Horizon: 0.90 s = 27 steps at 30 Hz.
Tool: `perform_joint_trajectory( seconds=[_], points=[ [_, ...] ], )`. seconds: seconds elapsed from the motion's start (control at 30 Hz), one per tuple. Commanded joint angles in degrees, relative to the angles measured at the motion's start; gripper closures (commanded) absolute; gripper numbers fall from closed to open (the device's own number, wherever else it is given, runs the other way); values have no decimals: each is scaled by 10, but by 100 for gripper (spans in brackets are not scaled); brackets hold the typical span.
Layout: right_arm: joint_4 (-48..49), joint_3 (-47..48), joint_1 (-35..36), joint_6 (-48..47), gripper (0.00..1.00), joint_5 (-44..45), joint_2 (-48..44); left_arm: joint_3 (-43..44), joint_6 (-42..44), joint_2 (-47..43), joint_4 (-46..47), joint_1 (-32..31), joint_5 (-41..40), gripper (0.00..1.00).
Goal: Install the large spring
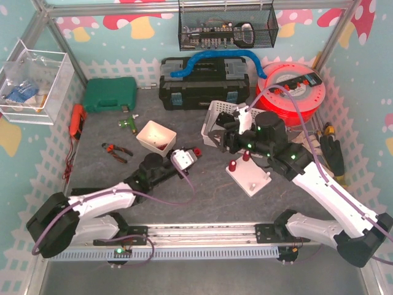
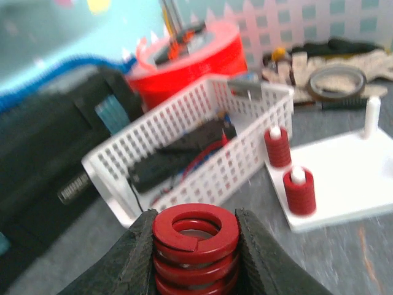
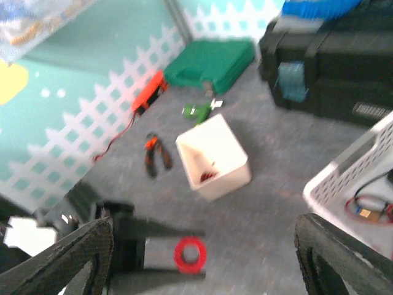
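The large spring (image 2: pixel 195 246), a thick red coil, stands upright between the black fingers (image 2: pixel 132 264) of my left gripper (image 1: pixel 187 157), which is shut on it well above the table. The right wrist view shows this spring (image 3: pixel 190 254) end-on. To its right lies the white peg plate (image 2: pixel 350 178), which carries two smaller red springs (image 2: pixel 299 190) on pegs and one bare white peg (image 2: pixel 371 115). My right gripper (image 1: pixel 223 140) hovers left of the plate (image 1: pixel 249 179) with its jaws wide apart and nothing between them.
A white mesh basket (image 1: pixel 215 117) holding cables stands behind the plate. Left of it is a small white bin (image 1: pixel 156 136), then pliers (image 1: pixel 116 150). A green case (image 1: pixel 109 93), black toolbox (image 1: pixel 202 83) and red reel (image 1: pixel 291 89) line the back.
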Motion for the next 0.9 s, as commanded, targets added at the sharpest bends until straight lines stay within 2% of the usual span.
perform_joint_trajectory(
  seconds=[0.0,0.17,0.47,0.7,0.87],
  points=[
    [-161,-3,0,-2,21,-111,1,-24,89,-48,120,-21,-26,98],
    [-183,-14,2,-10,24,-131,-3,-35,111,-35,140,-27,-23,99],
    [-151,-12,22,-1,28,-110,43,-16,100,36,170,-39,0,99],
    [-149,-10,24,-13,30,-90,83,-18,76,41,194,-48,23,99],
    [-109,-5,25,-11,33,-134,110,-20,68,24,184,-56,29,99]
  ],
)
